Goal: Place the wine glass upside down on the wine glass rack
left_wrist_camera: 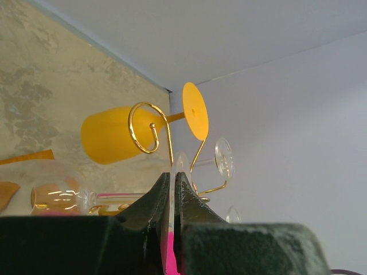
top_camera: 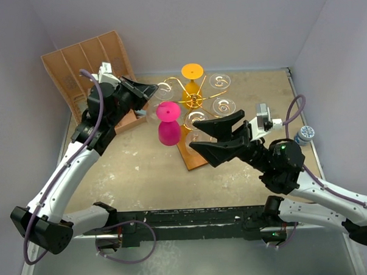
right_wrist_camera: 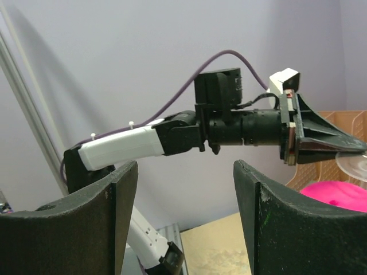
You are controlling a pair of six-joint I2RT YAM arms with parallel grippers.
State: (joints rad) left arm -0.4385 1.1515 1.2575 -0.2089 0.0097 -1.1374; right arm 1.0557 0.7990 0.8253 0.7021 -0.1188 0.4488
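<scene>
Left end effector [left_wrist_camera: 173,179] clamps wine glass [top_camera: 168,131] foot; wrist view shows bowl

Clear wine glass [top_camera: 168,131], foot in black left fingers [top_camera: 142,89]. Beyond them: gold wire rack [top_camera: 194,100] on brown base [top_camera: 193,156], orange-yellow glass [top_camera: 192,72]. Mottled beige bench [top_camera: 142,176].

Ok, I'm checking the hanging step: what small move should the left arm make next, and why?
Probably ease the left end effector forward toward the rack, guiding the stem into the free-looking gold curl just ahead. It is shut on the foot of a clear glass, which hangs bowl-down beside the rack, not yet hooked. The right end effector is open and holds nothing.
</scene>
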